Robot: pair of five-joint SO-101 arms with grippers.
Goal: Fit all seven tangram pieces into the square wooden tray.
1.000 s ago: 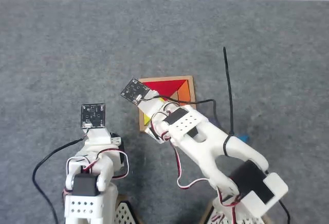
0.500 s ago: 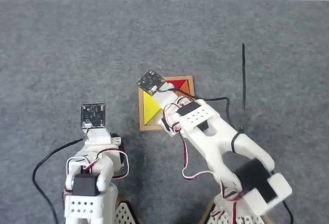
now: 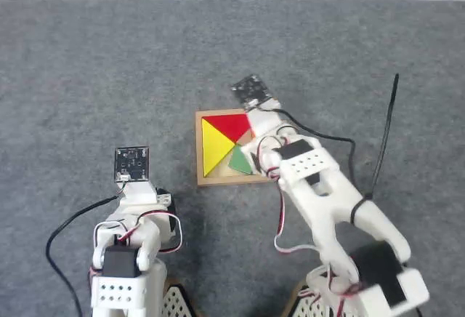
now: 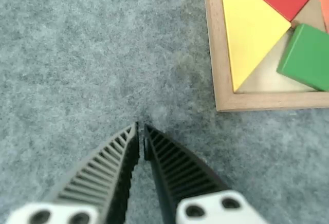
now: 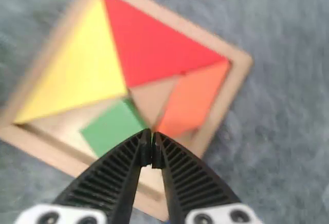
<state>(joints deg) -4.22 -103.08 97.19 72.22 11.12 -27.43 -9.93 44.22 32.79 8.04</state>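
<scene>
Four coloured pieces lie in the wooden tray (image 5: 234,82): a large yellow triangle (image 5: 77,75), a large red triangle (image 5: 154,44), an orange piece (image 5: 193,98) and a green piece (image 5: 110,126). The right fingers (image 5: 123,165) are pressed together with nothing between them. They hang over the tray, with their tips above the spot where the green piece, the orange piece and a small bare patch of tray floor come together. I cannot tell whether the tips touch any of them. The yellow and red triangles lie farther out beyond the tips and meet along one long edge. A strip of bare wood shows between the yellow triangle and the green piece.

The left fingers (image 4: 115,165) are also closed and empty, and they point down at the grey tabletop (image 4: 77,44). The tray's near corner lies ahead of their tips and off to one side, a little apart. From above, the tray (image 3: 197,150) sits between the two arms, and the right arm covers its right side.
</scene>
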